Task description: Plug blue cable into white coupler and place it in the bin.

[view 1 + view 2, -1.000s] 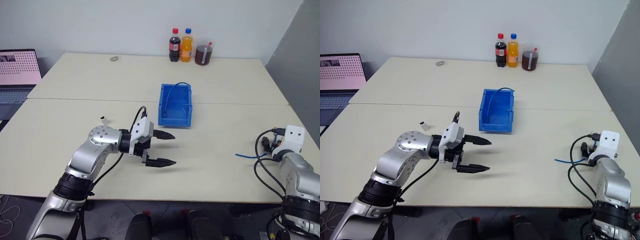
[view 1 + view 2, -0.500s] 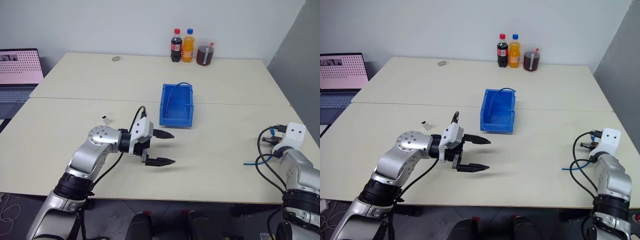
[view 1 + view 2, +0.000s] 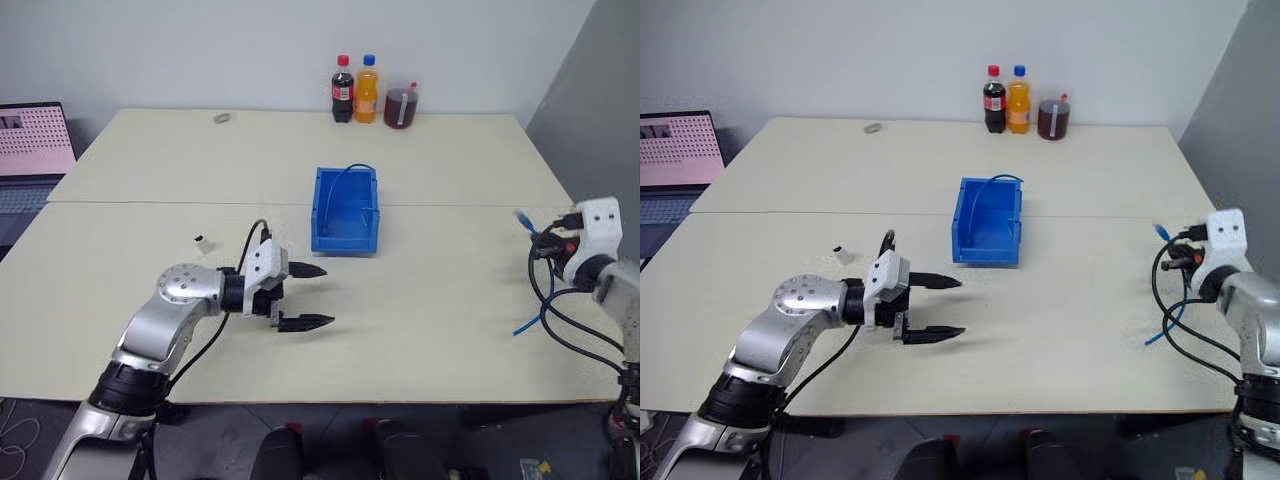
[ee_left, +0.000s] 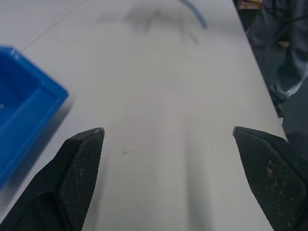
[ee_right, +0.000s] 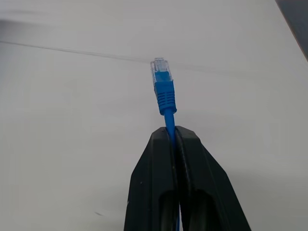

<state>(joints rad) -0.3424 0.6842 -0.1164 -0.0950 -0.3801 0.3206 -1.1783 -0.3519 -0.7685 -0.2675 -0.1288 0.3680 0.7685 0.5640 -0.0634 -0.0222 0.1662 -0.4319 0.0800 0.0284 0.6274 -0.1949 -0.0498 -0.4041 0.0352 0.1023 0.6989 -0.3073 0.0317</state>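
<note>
My right gripper is shut on the blue cable just behind its clear plug, which sticks out past the fingertips. It holds the plug above the table's right side, and the rest of the cable hangs down to the tabletop. The white coupler lies on the table to the left. My left gripper hovers open and empty to its right, pointing right, in front of the bin. The bin stands mid-table.
A thin blue cable arc stands inside the bin. Two bottles and a cup of dark drink stand at the table's far edge, beside a small grey object. A laptop sits far left. The table's right edge is close to my right arm.
My right gripper has shut on the blue cable's end and lifted it off the table, turning as it rose. My left gripper stays open and has drifted slightly left. The camera view has shifted.
</note>
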